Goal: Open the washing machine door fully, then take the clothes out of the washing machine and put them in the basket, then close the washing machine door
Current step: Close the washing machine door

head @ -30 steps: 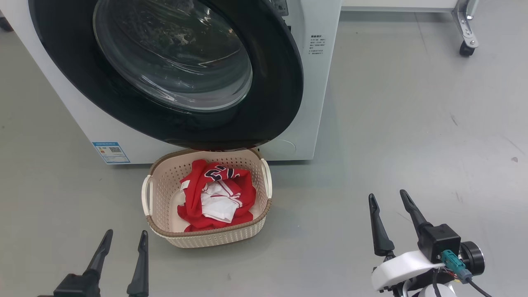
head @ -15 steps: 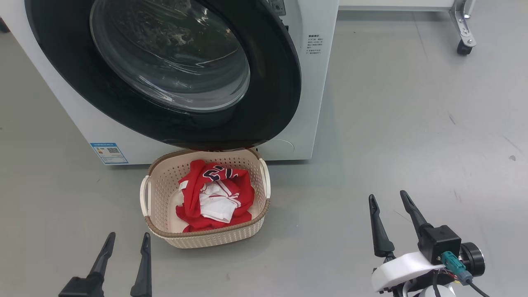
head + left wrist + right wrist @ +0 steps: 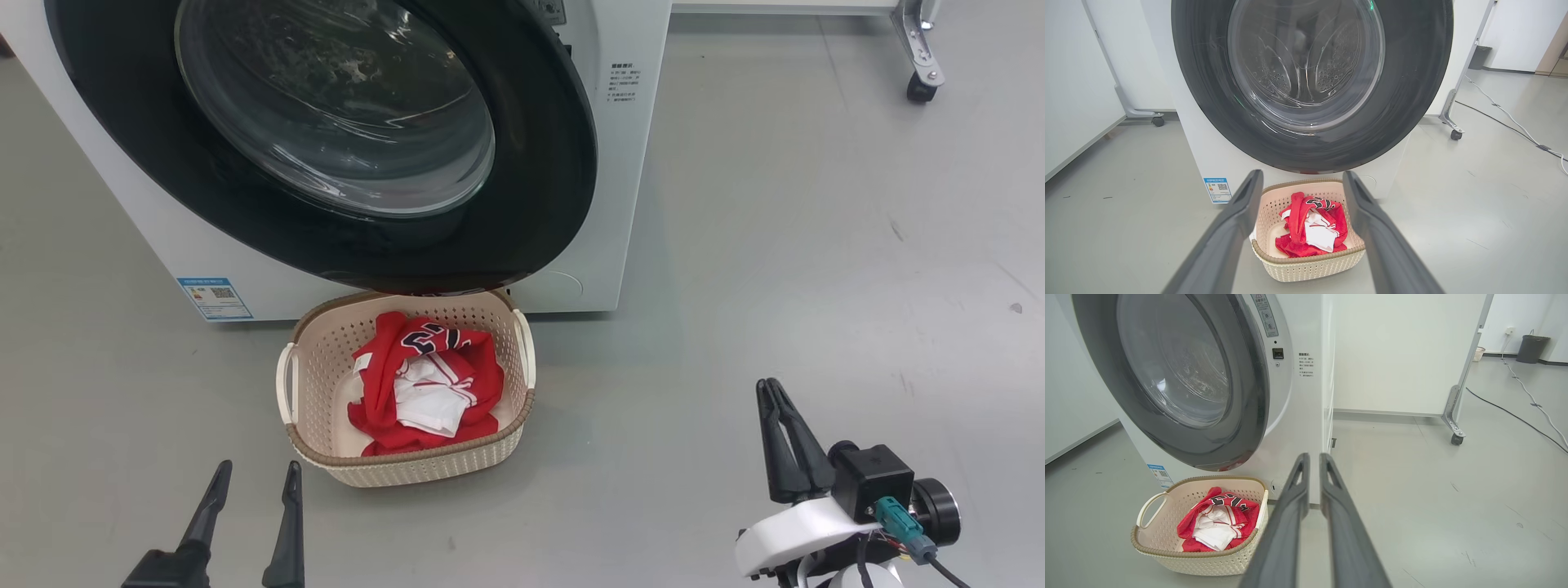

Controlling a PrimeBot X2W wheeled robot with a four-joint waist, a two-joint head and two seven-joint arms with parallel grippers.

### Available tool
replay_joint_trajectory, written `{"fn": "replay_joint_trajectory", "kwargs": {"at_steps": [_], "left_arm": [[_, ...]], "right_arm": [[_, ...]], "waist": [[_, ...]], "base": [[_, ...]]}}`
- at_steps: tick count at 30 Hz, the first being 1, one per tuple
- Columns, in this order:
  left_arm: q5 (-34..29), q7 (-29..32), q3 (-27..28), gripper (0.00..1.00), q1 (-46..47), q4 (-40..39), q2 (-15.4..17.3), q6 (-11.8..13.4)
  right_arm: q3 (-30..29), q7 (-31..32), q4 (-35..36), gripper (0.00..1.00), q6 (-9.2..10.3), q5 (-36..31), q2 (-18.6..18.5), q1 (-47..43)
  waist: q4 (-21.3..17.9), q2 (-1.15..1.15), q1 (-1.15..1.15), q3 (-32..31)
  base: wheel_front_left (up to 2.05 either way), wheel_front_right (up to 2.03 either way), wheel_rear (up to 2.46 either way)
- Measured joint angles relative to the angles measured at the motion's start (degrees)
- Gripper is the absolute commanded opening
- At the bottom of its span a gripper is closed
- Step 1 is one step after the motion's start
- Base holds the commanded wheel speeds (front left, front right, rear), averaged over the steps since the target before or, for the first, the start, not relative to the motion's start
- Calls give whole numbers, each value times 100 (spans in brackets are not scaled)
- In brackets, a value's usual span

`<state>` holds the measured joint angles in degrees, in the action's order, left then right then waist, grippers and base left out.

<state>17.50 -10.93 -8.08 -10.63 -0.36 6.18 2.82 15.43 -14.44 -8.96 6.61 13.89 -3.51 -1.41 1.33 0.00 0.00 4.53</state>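
Clothes (image 3: 384,384) lie in basket (image 3: 424,457), centre frame, set under part-open door (image 3: 539,163) for short transfer; left gripper (image 3: 258,467) apart, right gripper (image 3: 770,385) nearly together, both empty.

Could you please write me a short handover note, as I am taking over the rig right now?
Left gripper: open, empty, short of the basket and to its left.
Right gripper: fingers almost together, holding nothing, over the floor to the right.
The clothes lie in the basket, which stands before the washing machine, under the washing machine door.
Done: unloading; no red fabric shows through the door glass.
Left: the door is swung across the opening, but it stands ajar, not latched. Press it shut.
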Motion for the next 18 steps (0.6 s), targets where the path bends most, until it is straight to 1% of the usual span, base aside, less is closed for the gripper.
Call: {"fn": "replay_joint_trajectory", "kwargs": {"at_steps": [4,10,16,18], "left_arm": [[0,-31,-3,100,6,2,0,1],[-1,-34,-24,100,83,-2,-2,0],[-2,-68,-74,100,308,-19,-12,-2],[-2,-91,-76,100,359,-23,-12,-8]], "right_arm": [[3,0,13,0,-18,-1,1,1],[63,0,43,0,-157,-48,-42,187],[169,1,91,0,-379,-104,-136,823],[163,1,118,0,-510,-29,-112,1037]], "waist": [[15,0,0,44],[75,0,0,175],[199,0,0,352],[257,0,0,420]], "base": [[0,0,0],[0,0,0],[0,0,0],[0,0,0]]}}
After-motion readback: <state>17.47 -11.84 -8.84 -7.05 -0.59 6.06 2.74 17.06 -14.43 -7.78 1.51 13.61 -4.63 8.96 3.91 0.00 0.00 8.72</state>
